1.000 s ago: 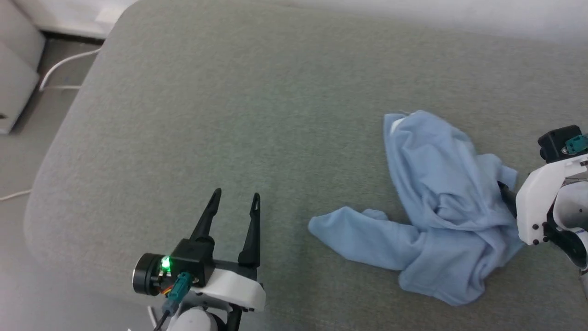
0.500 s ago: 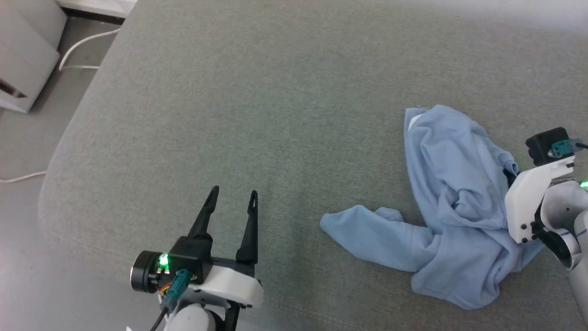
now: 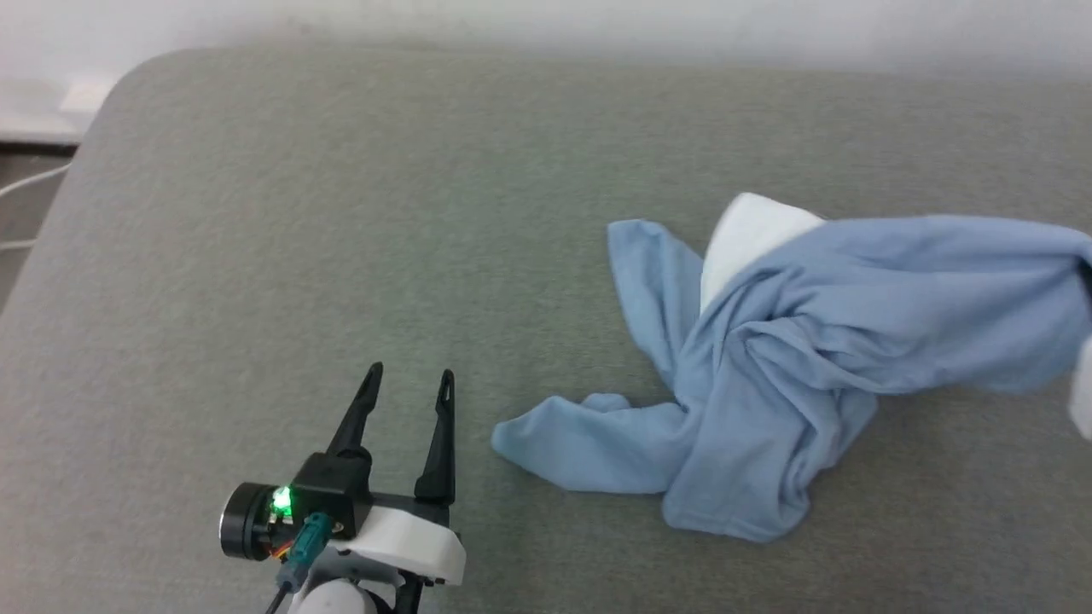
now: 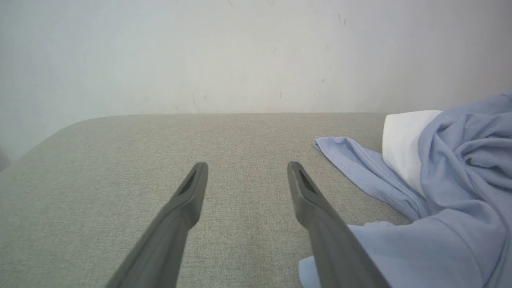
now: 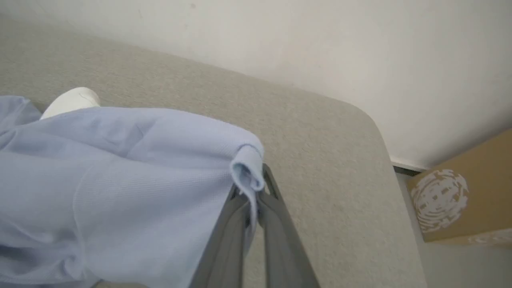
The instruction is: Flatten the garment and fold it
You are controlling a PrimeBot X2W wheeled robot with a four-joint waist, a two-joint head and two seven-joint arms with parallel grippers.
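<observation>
The garment [image 3: 802, 358], light blue with a white panel [image 3: 751, 230], lies crumpled on the right half of the grey-green cushioned surface [image 3: 384, 213]. One part of it is stretched out to the right and lifted off the surface. My right gripper [image 5: 250, 188] is shut on a rolled edge of the garment [image 5: 160, 160], the cloth pinched between its fingertips. At the lower left my left gripper [image 3: 408, 382] hovers open and empty, a little to the left of a loose sleeve end [image 3: 554, 439]. In the left wrist view the garment [image 4: 440, 180] lies to the right of the left gripper [image 4: 247, 172].
The surface's rounded corner [image 3: 111, 94] is at the far left, with floor and a white cable [image 3: 21, 183] beyond. A pale wall [image 4: 240, 52] runs behind the surface. A brown cardboard box [image 5: 452, 200] stands past the surface's right end [image 5: 384, 160].
My right gripper has shut on the garment's edge and pulled it up and to the right, stretching the cloth out. The head camera has shifted. The left gripper stays open.
</observation>
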